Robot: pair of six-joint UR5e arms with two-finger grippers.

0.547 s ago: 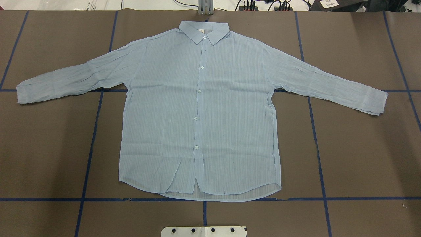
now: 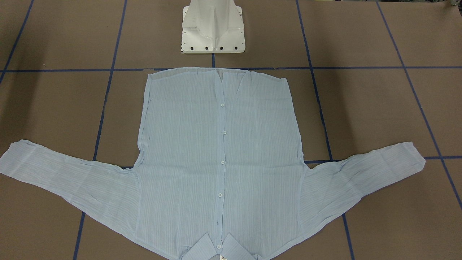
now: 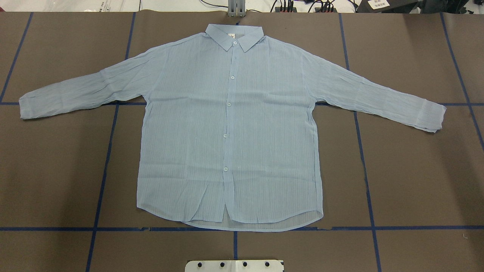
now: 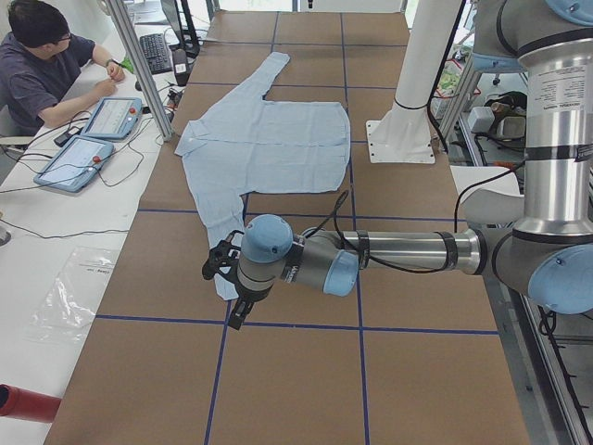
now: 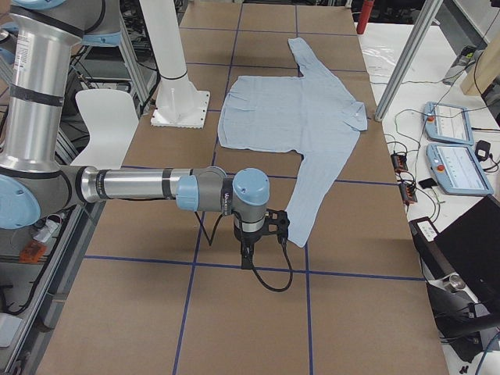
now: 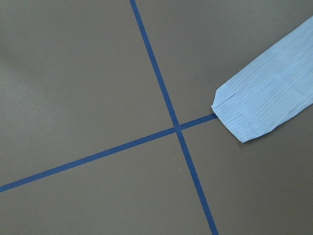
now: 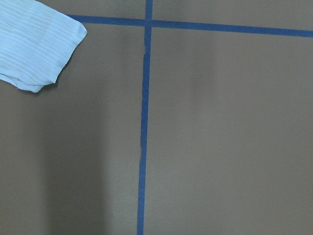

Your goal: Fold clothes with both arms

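The clothes are one pale-blue button-front shirt point(image 3: 230, 124), spread flat and face up on the brown table, collar at the far edge and both sleeves stretched out sideways point(image 2: 220, 162). The left arm's black gripper point(image 4: 227, 278) hangs above the table by the near sleeve cuff point(image 6: 269, 103). Above the table beside the other cuff point(image 7: 34, 49) hangs the right gripper point(image 5: 258, 234). Both grippers show only in the side views, so I cannot tell whether they are open or shut. Neither wrist view shows any fingers, and nothing touches the shirt point(image 4: 269, 148) point(image 5: 293, 117).
The white pedestal base point(image 2: 213, 32) stands just behind the shirt's hem. Blue tape lines point(image 3: 102, 170) divide the table into squares. A seated person point(image 4: 37, 65) works at tablets point(image 4: 79, 158) beyond the far edge.
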